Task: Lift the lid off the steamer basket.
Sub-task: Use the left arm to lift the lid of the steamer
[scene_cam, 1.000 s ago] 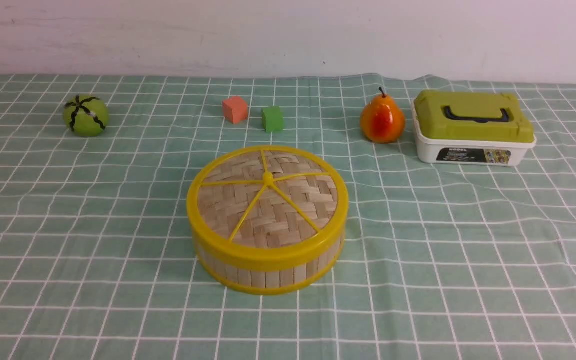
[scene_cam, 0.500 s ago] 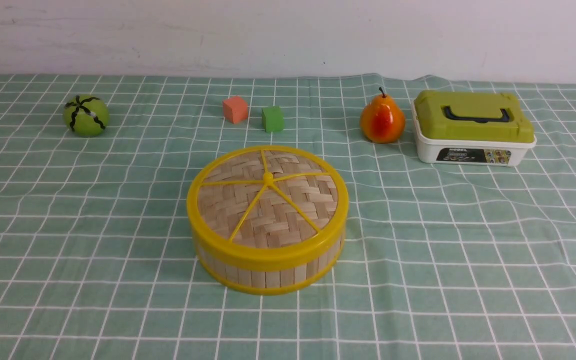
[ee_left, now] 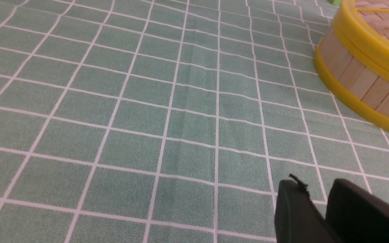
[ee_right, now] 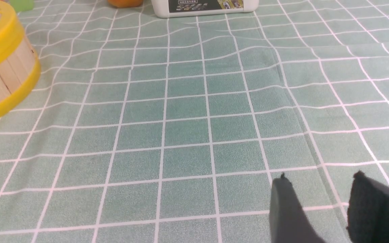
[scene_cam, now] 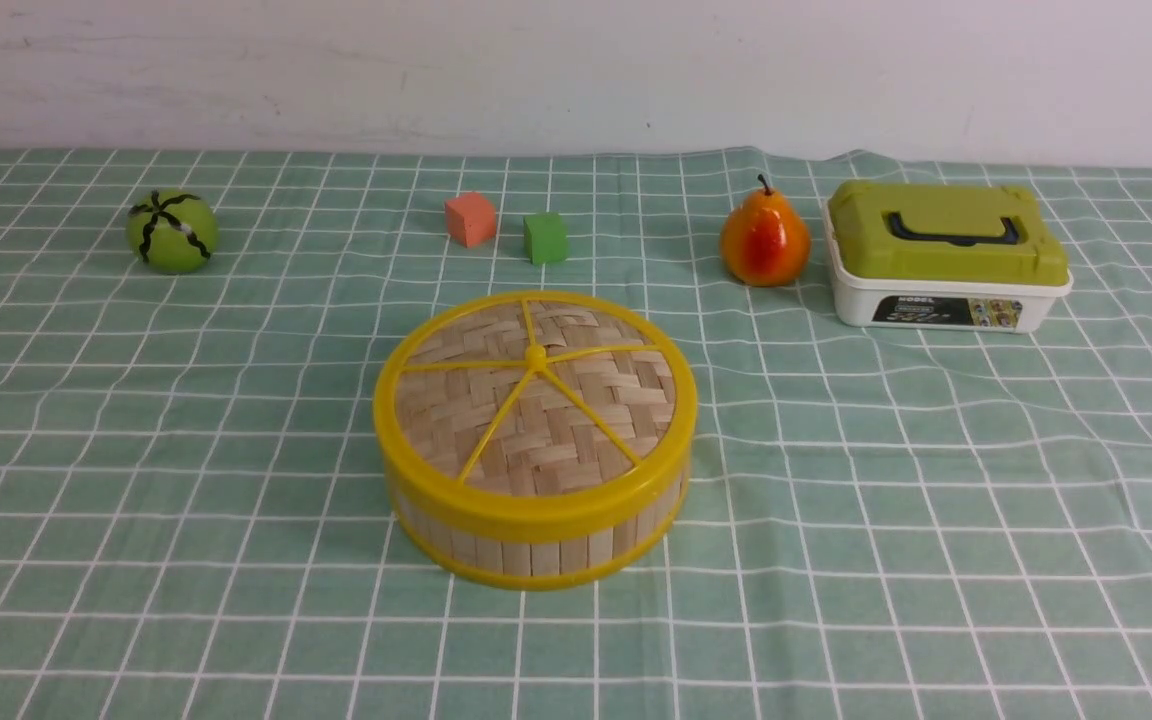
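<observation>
One lid (scene_cam: 536, 400) sat on one steamer basket (scene_cam: 536, 548), one orange cube (scene_cam: 470, 219), one green cube (scene_cam: 545, 238), one pear (scene_cam: 764, 243), one green ball (scene_cam: 172, 232), one box (scene_cam: 946, 255) on worktop (scene_cam: 936, 500), left hand (ee_left: 316, 184) slightly apart, right hand (ee_right: 321, 177) partly apart

Woven bamboo lid (scene_cam: 536, 400) – yellow-rimmed, five spokes – seated flat on the slatted steamer basket (scene_cam: 536, 545), mid-cloth

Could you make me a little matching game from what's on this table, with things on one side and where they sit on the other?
Things:
1. lid
2. pear
3. striped green ball
4. green cube

Places:
a. alone, far off to the left
b. on top of the steamer basket
c. just beside the white box
d. next to the orange cube

Pairs: 1-b, 2-c, 3-a, 4-d
</observation>
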